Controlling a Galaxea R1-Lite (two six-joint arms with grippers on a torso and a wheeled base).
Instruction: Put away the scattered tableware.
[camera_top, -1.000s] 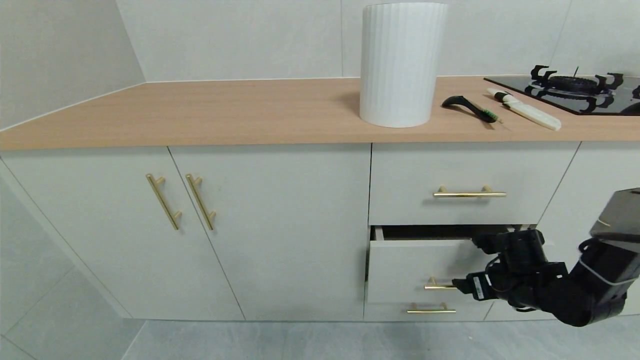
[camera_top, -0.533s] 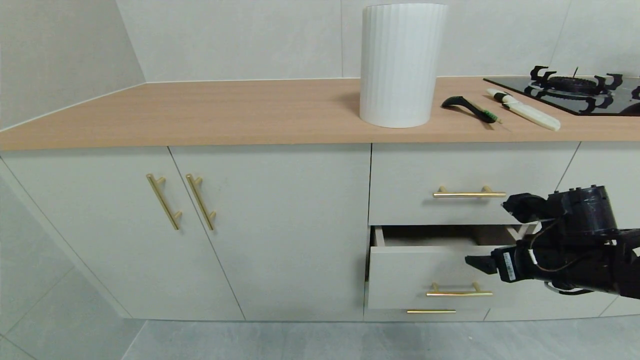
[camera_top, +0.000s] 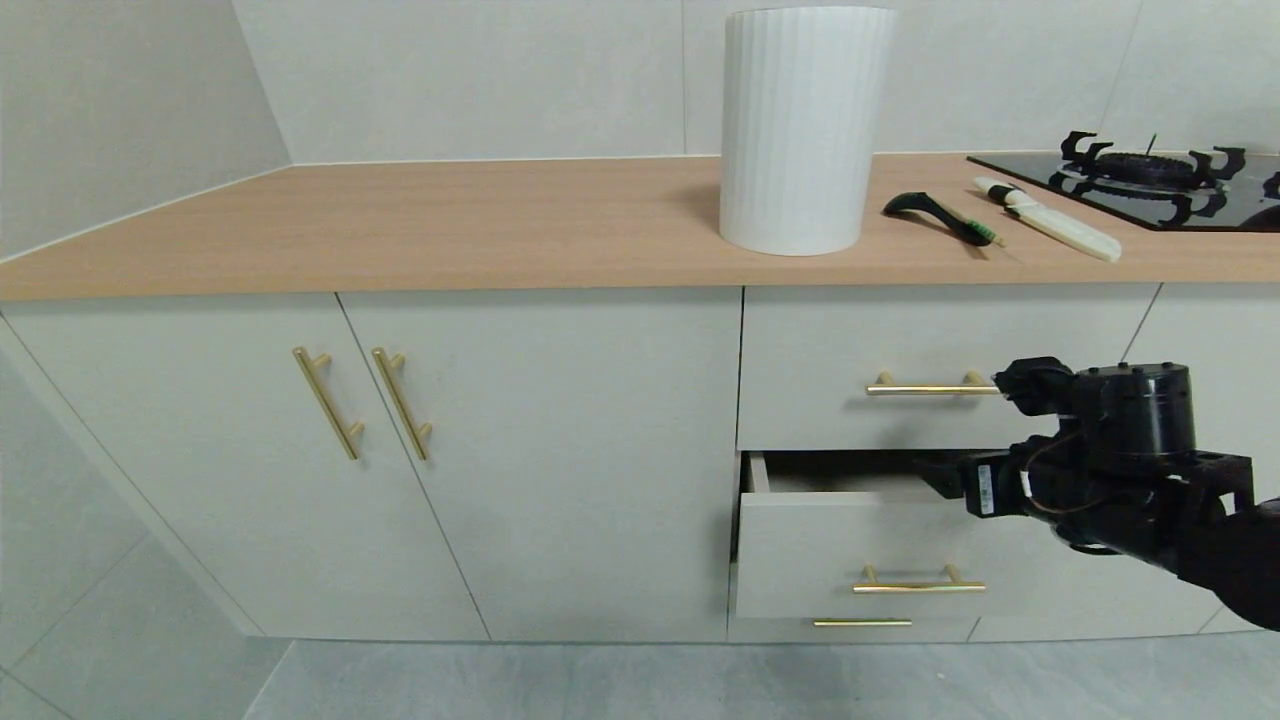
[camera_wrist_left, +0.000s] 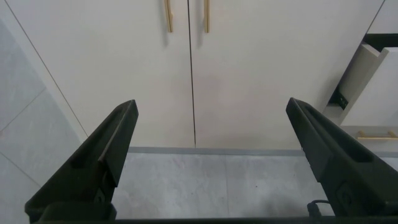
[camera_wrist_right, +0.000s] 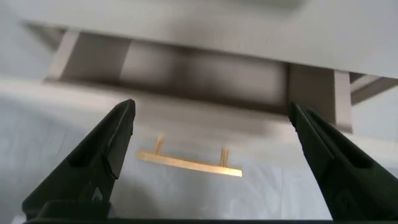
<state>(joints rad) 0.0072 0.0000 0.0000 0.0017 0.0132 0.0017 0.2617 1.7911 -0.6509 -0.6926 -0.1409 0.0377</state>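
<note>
A long wooden counter runs across pale cabinets. Below it on the left is a pair of doors with slanted gold bar handles. A tall white ribbed container stands upright on the counter, right of its middle.

Under the container are stacked drawers. The top drawer is closed. The middle drawer is pulled partly out, with a dark gap above its front panel and a gold handle low on it. A black hob is set into the counter's far right end.

The right hand is at the upper edge of the open drawer, near its right end, its fingers wide apart with nothing between them. Its wrist view looks between the spread fingers into the drawer opening and onto the handle. The left hand is likewise spread wide and empty, facing the double doors and the floor, with the open drawer's edge off to one side.

The tableware lies on the counter between the container and the hob. One piece is a cream-white knife with a black band near the handle, lying at a slant just beside the hob. The other is a slimmer utensil with a curved black handle and a green section toward its thin tip, just beside the knife and not touching it.
</note>
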